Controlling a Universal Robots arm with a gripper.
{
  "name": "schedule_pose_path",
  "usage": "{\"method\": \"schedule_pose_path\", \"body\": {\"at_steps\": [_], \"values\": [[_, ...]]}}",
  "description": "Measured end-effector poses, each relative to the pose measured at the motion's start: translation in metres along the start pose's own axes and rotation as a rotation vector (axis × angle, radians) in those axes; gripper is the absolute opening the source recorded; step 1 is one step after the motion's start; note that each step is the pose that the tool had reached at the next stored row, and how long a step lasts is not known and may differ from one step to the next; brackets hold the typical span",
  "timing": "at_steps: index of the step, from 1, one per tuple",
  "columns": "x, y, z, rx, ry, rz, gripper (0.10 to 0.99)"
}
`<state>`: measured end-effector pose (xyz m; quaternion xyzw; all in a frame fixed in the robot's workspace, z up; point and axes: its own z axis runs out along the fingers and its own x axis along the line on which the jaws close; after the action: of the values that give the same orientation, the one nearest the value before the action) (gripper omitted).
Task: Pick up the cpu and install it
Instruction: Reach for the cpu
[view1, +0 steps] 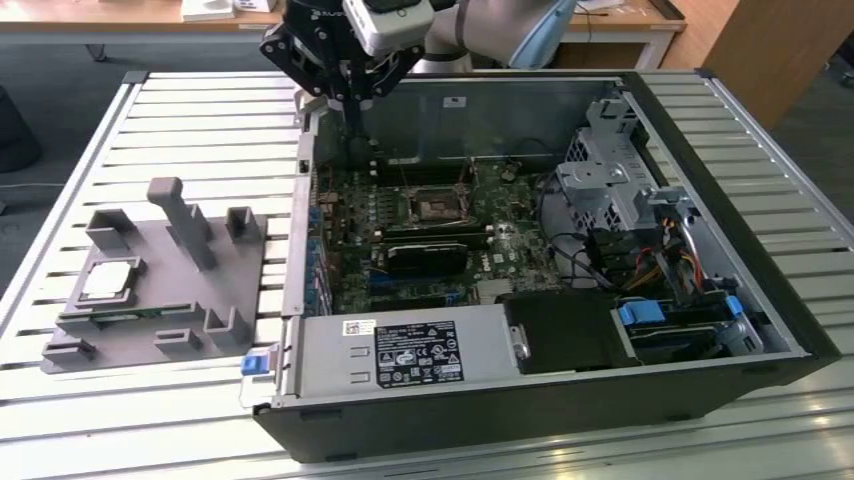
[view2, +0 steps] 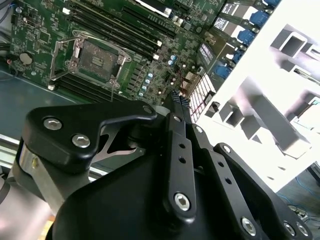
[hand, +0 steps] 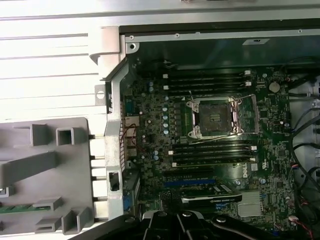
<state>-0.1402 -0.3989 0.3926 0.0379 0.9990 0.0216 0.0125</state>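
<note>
You're still on the pick-up step. The gripper (view1: 354, 125), fingers together and empty, hangs over the computer case (view1: 561, 395). The cpu (view1: 107, 281) lies well apart on the grey fixture (view1: 134, 338) — grasping it likely calls for parted fingers squarely above it.
</note>
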Motion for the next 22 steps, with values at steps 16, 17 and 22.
{"method": "schedule_pose_path", "body": {"at_steps": [16, 17, 22], "values": [[0.0081, -0.0006, 0.0007, 0.0, 0.0022, 0.0, 0.106], [0.0086, -0.0007, 0.0007, 0.0, 0.0024, 0.0, 0.106], [0.0112, -0.0009, 0.001, 0.0, 0.0036, 0.0, 0.106]]}}
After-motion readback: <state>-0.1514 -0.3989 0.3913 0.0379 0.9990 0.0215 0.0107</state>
